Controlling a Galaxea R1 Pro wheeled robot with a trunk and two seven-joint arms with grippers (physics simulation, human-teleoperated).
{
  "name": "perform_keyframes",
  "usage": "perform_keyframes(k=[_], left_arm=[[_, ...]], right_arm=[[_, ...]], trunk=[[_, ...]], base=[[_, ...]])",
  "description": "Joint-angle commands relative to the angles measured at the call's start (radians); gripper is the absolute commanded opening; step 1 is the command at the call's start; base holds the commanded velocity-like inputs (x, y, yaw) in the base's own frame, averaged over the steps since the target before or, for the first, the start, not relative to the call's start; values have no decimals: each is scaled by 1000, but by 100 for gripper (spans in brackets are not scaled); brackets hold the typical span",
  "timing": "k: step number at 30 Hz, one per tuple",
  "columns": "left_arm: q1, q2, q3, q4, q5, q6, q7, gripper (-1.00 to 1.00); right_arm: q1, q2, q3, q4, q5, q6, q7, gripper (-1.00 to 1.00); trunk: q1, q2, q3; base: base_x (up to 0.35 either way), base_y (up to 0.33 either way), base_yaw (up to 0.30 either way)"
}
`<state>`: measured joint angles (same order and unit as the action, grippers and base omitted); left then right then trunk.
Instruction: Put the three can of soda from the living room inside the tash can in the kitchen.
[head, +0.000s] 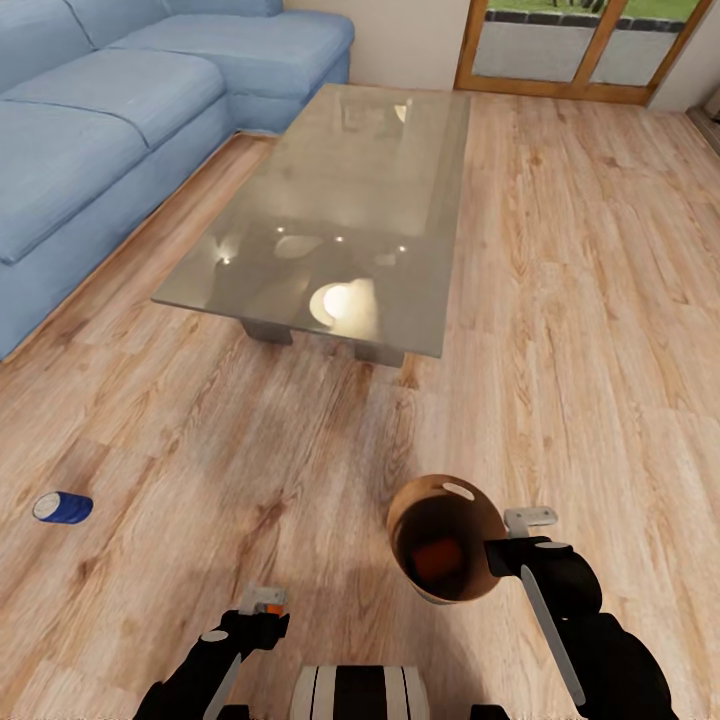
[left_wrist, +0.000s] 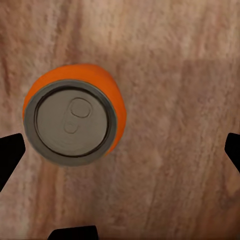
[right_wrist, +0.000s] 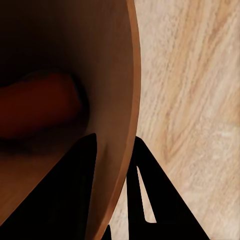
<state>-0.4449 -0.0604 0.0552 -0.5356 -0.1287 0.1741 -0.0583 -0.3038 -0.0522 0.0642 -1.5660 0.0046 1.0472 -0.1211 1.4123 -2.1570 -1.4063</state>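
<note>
Bin (head: 447, 540) clamped in right claw (right_wrist: 117, 170); orange can (left_wrist: 75, 112) under spread left claw (left_wrist: 120, 150).

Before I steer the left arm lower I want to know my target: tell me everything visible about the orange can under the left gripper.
The orange can stands upright on the light wood plank floor, seen from straight above in the left wrist view. Its wall is bright glossy orange; the top is dull silvery grey metal with a raised rim and an unopened pull tab. It looks undented. The left gripper is open above it, its dark fingertips apart and touching nothing; the can sits off-centre, nearer one finger.
</note>
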Motion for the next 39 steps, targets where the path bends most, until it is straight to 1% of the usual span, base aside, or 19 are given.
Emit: perform_keyframes(k=[1,9,23,29,39], left_arm=[[0,0,0,0,0,0,0,100],[0,1,1,-1,0,1,0,100],[0,0,1,-1,0,2,0,100],[0,0,2,-1,1,3,0,100],[0,0,1,-1,0,2,0,100]], right_arm=[[0,0,0,0,-12,0,1,-100],[0,0,0,0,-12,0,1,-100],[-1,0,0,0,-12,0,1,-100],[-1,0,0,0,-12,0,1,-100],[-1,0,0,0,-12,0,1,-100]], trunk=[[0,0,-2],[0,0,-8],[0,0,-8],[0,0,-8],[0,0,-8]], base=[[0,46,0],[0,102,0],[1,3,0],[97,0,0],[10,0,0]])
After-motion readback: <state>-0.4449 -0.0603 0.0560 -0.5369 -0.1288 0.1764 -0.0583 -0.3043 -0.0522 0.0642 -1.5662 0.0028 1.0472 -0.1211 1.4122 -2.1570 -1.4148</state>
